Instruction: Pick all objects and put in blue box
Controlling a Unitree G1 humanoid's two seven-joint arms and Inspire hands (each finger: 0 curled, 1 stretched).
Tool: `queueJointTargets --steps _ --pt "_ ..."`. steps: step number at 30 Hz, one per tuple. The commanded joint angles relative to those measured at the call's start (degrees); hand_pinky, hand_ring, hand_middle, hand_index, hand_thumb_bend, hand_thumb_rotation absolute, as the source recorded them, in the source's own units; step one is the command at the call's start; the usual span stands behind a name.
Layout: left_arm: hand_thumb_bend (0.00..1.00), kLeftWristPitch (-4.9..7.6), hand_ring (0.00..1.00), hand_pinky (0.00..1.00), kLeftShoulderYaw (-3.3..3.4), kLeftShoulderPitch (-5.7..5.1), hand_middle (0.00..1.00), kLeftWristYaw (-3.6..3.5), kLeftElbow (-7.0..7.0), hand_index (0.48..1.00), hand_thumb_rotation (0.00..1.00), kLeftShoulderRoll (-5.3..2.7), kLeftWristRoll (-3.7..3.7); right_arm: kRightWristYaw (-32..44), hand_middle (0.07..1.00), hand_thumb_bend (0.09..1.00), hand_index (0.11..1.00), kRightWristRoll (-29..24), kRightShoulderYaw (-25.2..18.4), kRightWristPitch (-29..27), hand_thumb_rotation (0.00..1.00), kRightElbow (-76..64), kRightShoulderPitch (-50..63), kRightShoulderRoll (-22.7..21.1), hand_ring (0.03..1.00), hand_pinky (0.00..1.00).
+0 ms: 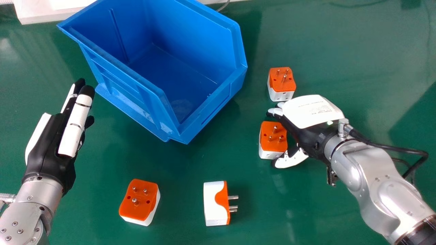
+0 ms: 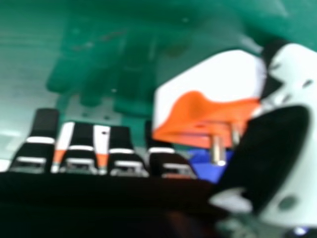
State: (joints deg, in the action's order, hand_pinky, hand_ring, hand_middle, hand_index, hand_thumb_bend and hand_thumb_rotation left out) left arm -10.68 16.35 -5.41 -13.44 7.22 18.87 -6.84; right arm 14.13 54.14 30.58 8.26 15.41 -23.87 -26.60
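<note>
Right hand (image 1: 308,110) open round adapter (image 1: 273,137), in from near right of table; pinch white sides (image 1: 269,154), below pins (image 1: 275,129). Left hand (image 1: 46,153) open.

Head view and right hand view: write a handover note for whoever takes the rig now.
Left hand: open, left of the blue box.
Right hand: open around one adapter, prongs up.
Other adapters: one just beyond the right hand's fingertips, one near left, prongs up; one near centre, prongs sideways.
Done: none of these four boxed.
Left: grasp and box all four.
</note>
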Motion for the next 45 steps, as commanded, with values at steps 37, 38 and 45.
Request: queueJointTargets --steps 37,38,45 --pt "0.53 -0.66 0.97 0.91 0.93 0.88 0.99 -0.41 0.16 1.000 1.00 2.41 -0.02 -16.3 0.549 0.500 0.465 -1.4 -2.2 -0.8 0.02 -0.7 5.5 4.8 0.470 0.38" --pt "0.53 -0.63 0.96 0.91 0.93 0.88 0.99 -0.42 0.13 1.000 1.00 2.43 -0.01 -16.3 0.545 0.499 0.468 -1.5 -2.4 -0.8 0.01 -1.0 5.7 4.8 0.464 0.37" --pt "0.54 -1.15 0.96 0.90 0.83 0.72 0.98 -0.24 0.75 1.000 1.00 2.40 -0.06 -10.3 0.537 0.498 0.479 -5.0 -5.7 -0.8 0.01 -15.9 12.1 2.6 0.454 0.36"
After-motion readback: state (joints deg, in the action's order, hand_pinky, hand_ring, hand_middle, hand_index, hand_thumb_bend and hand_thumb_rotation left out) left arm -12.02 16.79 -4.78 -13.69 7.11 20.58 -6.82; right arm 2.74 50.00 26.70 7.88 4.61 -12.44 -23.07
